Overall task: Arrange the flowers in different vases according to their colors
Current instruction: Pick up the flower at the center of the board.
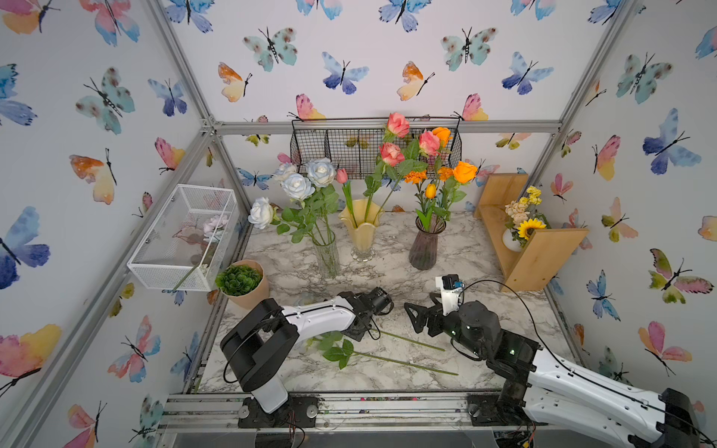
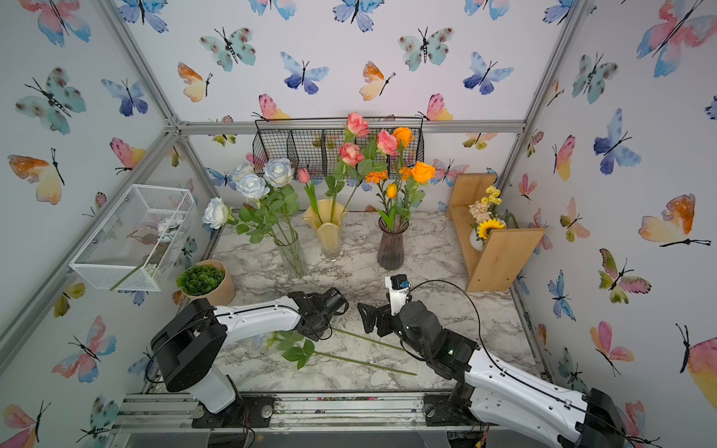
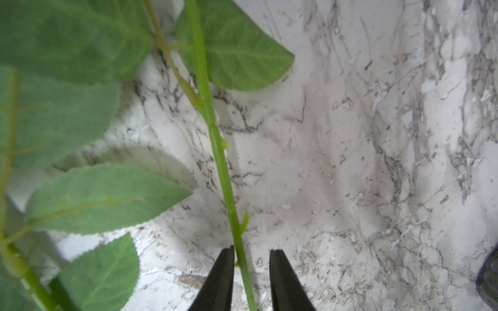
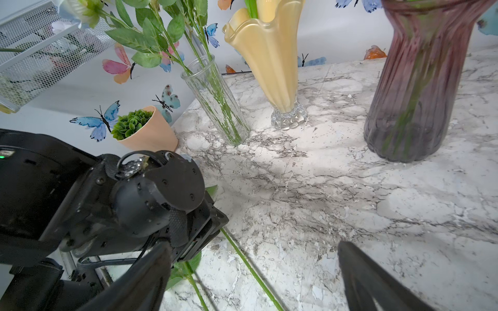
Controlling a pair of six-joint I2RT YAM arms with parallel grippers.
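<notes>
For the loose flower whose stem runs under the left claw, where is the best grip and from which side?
Take the bare stem past the leaves, from straight above: it lies flat on the marble table, thin and clear there. The left claw straddles it that way, not yet shut.

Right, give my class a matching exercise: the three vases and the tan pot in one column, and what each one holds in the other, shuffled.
Column one
1. clear glass vase
2. yellow vase
3. purple vase
4. tan pot

Column two
A. orange marigolds
B. green succulent
C. white-blue roses
D. pink tulip bud

Pairs: 1-C, 2-D, 3-A, 4-B
</notes>
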